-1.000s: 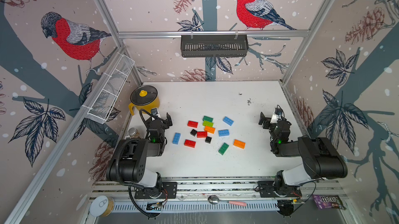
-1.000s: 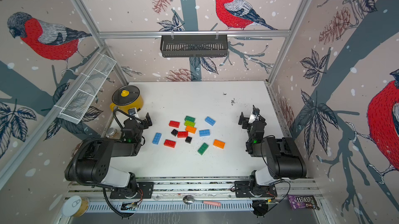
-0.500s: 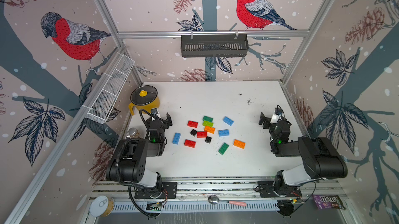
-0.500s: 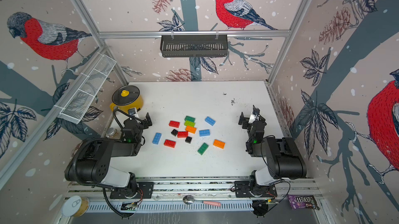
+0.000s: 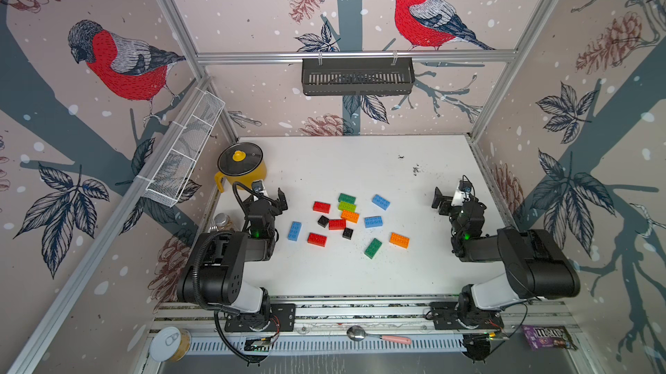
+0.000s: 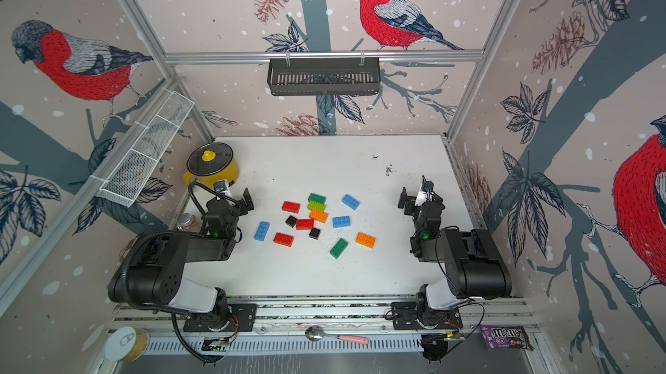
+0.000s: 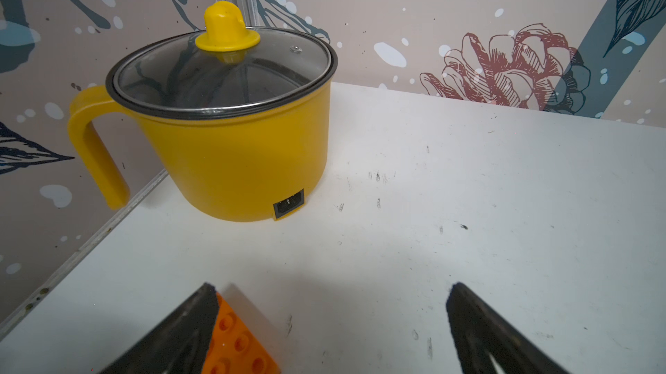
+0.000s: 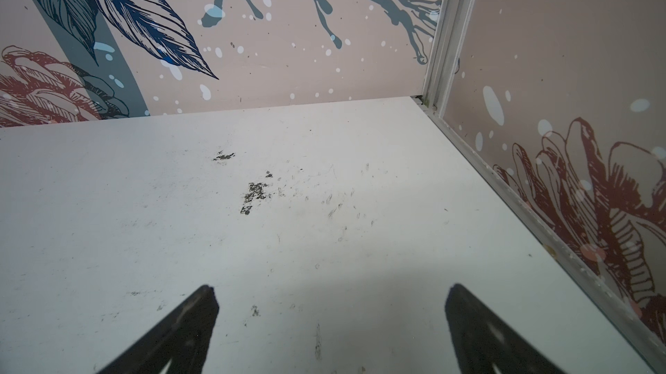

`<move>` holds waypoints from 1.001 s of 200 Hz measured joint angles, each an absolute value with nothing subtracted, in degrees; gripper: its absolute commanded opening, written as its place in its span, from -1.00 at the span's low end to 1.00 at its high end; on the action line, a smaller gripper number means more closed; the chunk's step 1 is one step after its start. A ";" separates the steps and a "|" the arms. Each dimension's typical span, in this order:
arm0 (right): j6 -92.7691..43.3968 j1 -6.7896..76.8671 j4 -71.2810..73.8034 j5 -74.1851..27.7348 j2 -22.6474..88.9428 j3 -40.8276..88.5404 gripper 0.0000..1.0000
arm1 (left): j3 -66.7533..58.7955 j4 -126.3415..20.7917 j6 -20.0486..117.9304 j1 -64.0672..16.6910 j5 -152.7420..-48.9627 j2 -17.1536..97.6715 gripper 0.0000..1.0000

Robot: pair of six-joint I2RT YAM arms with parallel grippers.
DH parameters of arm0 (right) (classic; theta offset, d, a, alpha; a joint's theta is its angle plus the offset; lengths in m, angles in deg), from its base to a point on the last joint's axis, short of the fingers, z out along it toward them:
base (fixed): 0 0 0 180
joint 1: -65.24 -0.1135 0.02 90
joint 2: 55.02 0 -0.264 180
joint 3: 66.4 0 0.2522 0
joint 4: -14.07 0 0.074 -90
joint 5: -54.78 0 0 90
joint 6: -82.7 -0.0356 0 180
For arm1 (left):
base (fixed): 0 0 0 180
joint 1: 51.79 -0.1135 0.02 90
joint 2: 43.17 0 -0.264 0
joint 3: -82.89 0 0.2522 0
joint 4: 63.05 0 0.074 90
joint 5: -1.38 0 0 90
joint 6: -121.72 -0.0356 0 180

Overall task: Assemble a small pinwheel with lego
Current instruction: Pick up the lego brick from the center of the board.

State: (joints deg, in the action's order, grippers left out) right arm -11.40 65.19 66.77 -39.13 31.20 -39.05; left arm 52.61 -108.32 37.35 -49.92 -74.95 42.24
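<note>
Nothing is joined yet: the lego bricks lie loose on the counter, scattered out from the yellow pot toward the counter's middle. The left gripper hangs just beside the pot, between it and the bricks, jaws spread wide. An orange brick shows against the inner face of one finger in the left wrist view. I cannot tell whether it lies on the counter or clings there, but nothing is clamped. The right gripper waits beyond the bricks, well apart from the pot, equally wide and empty.

The step in hand looks like a first pick. The blue brick, the loose one nearest the pot, seems the easy start because it stands clear of its neighbours. Turn the jaws to span its short width, descend straight, and close only once both fingers flank it. The green, lime and orange bricks sit packed together farther from the pot. A finger pushed in there would likely shove them, so they are better left for later. The two black squares probably serve as the hub.
</note>
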 measured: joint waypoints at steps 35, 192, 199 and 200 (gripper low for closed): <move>-11.92 64.51 62.64 -43.67 27.48 -37.85 0.99 | 51.34 -105.48 37.37 -50.07 -72.57 38.96 0.97; -36.86 51.15 19.25 -39.17 18.02 -10.72 0.99 | 38.27 -65.02 73.78 -39.91 -99.37 8.07 0.96; -34.13 47.22 18.35 -39.80 19.70 -9.26 0.99 | 38.73 -65.28 73.81 -38.38 -102.36 7.33 0.96; -33.85 46.89 18.24 -39.83 19.90 -9.13 0.99 | 38.80 -65.30 73.81 -38.20 -102.62 7.26 0.96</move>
